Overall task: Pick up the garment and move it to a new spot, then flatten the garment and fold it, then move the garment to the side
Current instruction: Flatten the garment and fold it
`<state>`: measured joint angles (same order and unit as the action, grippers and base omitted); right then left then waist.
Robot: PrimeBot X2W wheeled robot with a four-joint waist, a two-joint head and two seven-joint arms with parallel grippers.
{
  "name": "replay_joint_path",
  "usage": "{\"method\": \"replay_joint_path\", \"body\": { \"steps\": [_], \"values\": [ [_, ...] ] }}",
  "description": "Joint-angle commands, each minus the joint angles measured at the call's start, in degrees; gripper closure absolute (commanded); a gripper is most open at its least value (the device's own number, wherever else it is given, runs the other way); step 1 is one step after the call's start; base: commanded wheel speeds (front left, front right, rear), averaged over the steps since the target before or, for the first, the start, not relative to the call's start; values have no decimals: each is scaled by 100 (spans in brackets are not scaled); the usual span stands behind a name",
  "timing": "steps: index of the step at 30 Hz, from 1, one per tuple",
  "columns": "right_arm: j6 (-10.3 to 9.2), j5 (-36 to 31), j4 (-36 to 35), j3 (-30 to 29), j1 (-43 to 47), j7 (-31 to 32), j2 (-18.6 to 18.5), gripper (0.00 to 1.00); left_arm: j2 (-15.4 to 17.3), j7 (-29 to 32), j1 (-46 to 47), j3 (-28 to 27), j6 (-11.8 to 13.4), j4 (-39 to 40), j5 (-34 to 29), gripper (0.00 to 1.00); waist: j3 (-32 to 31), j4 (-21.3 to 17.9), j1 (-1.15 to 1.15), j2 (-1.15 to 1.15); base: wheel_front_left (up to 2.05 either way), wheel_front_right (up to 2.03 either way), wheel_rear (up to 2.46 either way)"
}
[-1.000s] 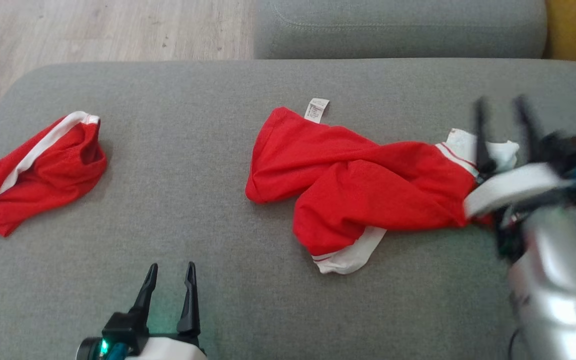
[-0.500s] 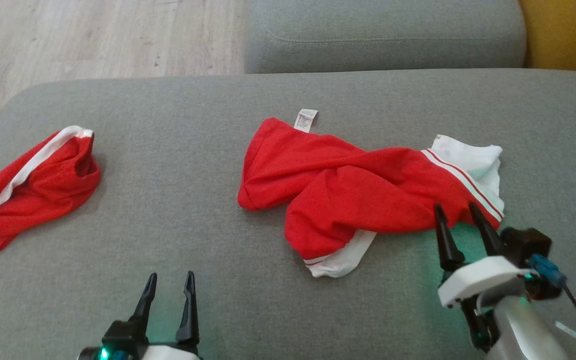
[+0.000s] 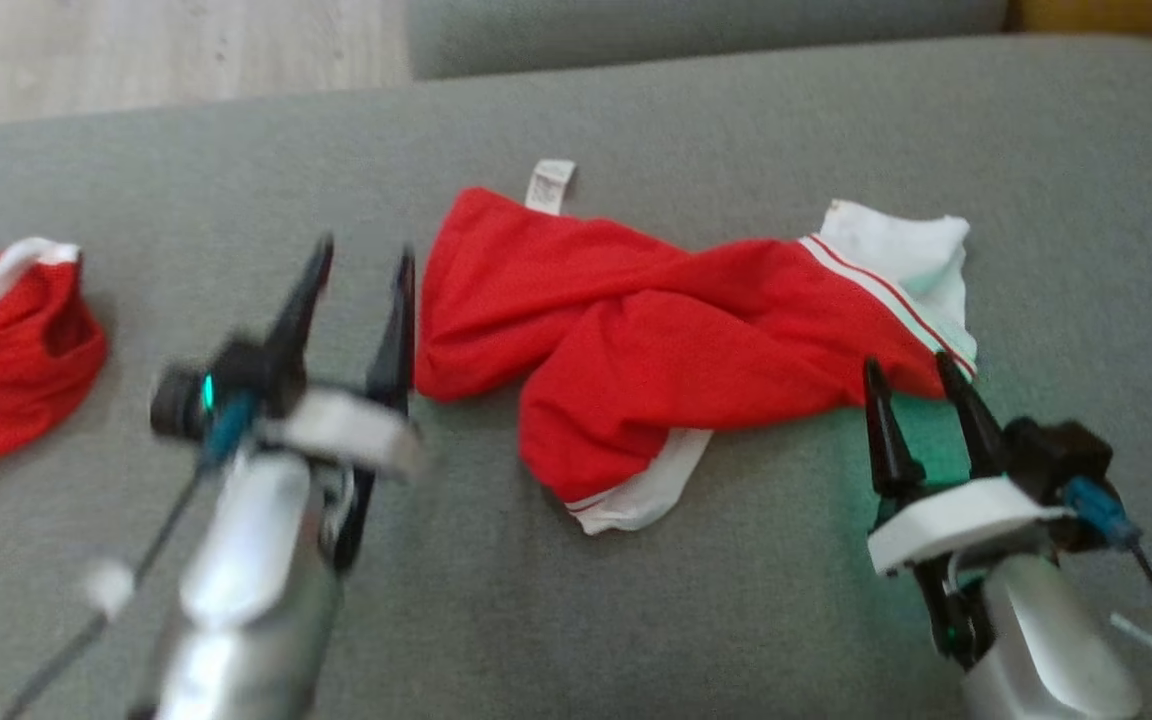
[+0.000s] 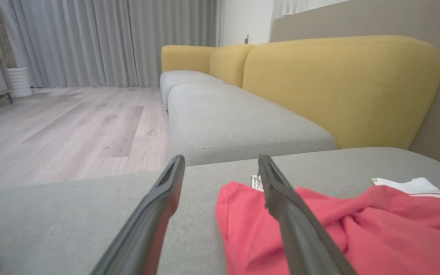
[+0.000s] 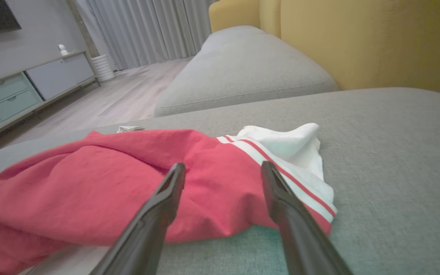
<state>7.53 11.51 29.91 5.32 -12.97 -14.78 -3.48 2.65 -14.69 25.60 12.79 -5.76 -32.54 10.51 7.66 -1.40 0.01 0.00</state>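
The garment (image 3: pixel 636 340) is a crumpled, twisted red piece with white striped trim, lying mid-cushion with a white label at its far left corner. My left gripper (image 3: pixel 365 250) is open beside the garment's left end, blurred by motion, with nothing between its fingers. In the left wrist view the left gripper (image 4: pixel 221 158) hovers above the cushion, with the garment (image 4: pixel 357 229) under and beyond its right finger. My right gripper (image 3: pixel 906 362) is open at the near edge of the white-trimmed right end. In the right wrist view the right gripper (image 5: pixel 223 165) stands just before the garment (image 5: pixel 90 179).
A second red garment with a white band (image 3: pixel 6 350) lies at the cushion's left edge. The grey sofa cushion (image 3: pixel 636 620) has free room in front. A yellow backrest (image 4: pixel 338 84) rises on the right. Wooden floor (image 4: pixel 71 126) lies beyond the cushion's far-left edge.
My left arm has risen from the bottom edge to the garment's left end. The right gripper drew back from the white end to its near edge. The camera has shifted.
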Motion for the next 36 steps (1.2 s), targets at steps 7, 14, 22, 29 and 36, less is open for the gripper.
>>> {"method": "replay_joint_path", "body": {
  "steps": [7,14,22,29,36],
  "values": [
    [-4,123,-424,411,-633,-22,53,0,181,162,2163,66,-118,-1892,-98,0,796,-675,-1,0,0,0,0],
    [-4,158,-677,573,-885,-22,57,0,293,571,3216,251,-114,-3127,-193,0,1216,-1059,-1,0,0,0,0],
    [-4,216,-817,523,-915,-22,59,0,486,659,3571,321,216,-3844,-262,0,1454,-1230,-1,0,0,0,0],
    [-4,280,-813,506,-946,-22,59,0,454,927,3420,411,223,-4047,-231,0,1472,-1162,-1,0,0,0,0],
    [-4,408,-772,551,-1017,-22,59,0,452,550,3534,562,48,-3980,-242,100,1340,-1104,-1,0,0,0,0]
  ]
}}
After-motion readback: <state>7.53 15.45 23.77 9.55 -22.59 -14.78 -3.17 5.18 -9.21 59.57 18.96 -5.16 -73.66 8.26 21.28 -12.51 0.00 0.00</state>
